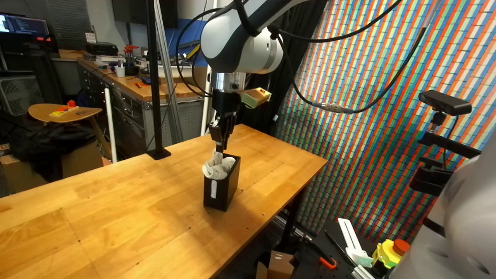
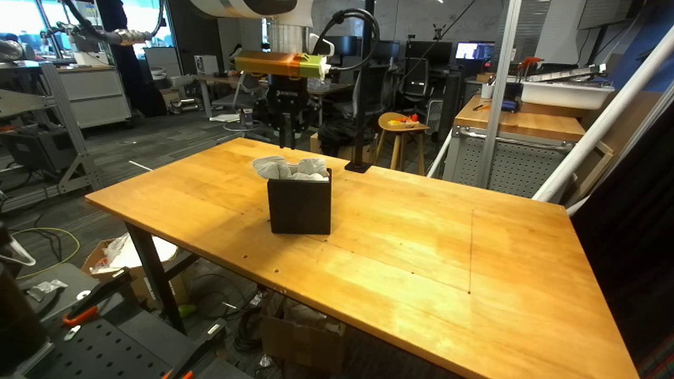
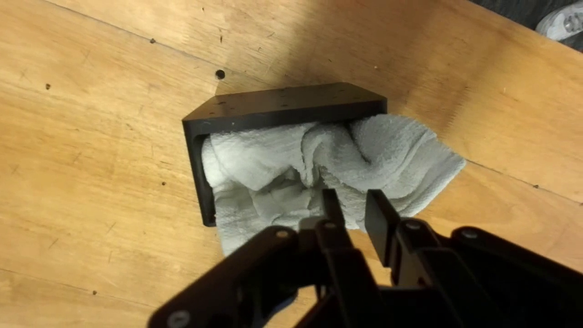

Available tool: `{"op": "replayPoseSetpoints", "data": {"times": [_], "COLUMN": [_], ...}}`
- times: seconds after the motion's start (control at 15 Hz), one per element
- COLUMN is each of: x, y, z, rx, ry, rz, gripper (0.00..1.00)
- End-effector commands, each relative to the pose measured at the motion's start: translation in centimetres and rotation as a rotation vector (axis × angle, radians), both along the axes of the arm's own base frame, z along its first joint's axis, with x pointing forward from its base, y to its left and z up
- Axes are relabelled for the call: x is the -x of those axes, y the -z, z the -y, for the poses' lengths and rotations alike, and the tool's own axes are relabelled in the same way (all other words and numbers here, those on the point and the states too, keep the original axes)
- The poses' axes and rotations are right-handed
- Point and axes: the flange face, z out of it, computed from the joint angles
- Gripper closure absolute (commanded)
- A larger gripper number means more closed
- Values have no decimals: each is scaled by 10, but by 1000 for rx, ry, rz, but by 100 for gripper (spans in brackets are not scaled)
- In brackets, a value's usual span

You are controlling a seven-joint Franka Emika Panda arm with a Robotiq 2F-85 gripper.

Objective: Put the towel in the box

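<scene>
The towel [image 3: 255, 157], greyish white and rumpled, lies bunched in the mouth of the black box [image 3: 284, 105]. Folds of it hang out past the box's right end and lower side in the wrist view. In both exterior views the box [image 2: 300, 208] stands upright on the table, with towel folds [image 1: 217, 168] rising above its rim. My gripper [image 3: 351, 200] is over the towel, its jaws partly apart with a gap between them and no cloth in it. An exterior view shows a small space between the fingertips [image 2: 287, 145] and the towel below. The inside of the box is hidden by the cloth.
The wooden table [image 1: 128, 209] carries the box. A black post [image 1: 155, 97] rises from its far edge on a flat base [image 2: 358, 166]. A striped colourful curtain [image 1: 368, 155] hangs beside the table. Someone's shoe [image 3: 562, 23] shows past the table edge.
</scene>
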Motion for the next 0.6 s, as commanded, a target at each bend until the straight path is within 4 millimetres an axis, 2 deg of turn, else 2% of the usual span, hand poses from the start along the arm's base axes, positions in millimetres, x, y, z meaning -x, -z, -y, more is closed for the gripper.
{"op": "replayPoseSetpoints", "data": {"times": [0.0, 0.53], "x": [7, -5], "y": [-6, 11], "z": [-3, 1], "rx": [8, 1], "ry": [-41, -132], "rz": [29, 21], "gripper": [100, 100]}}
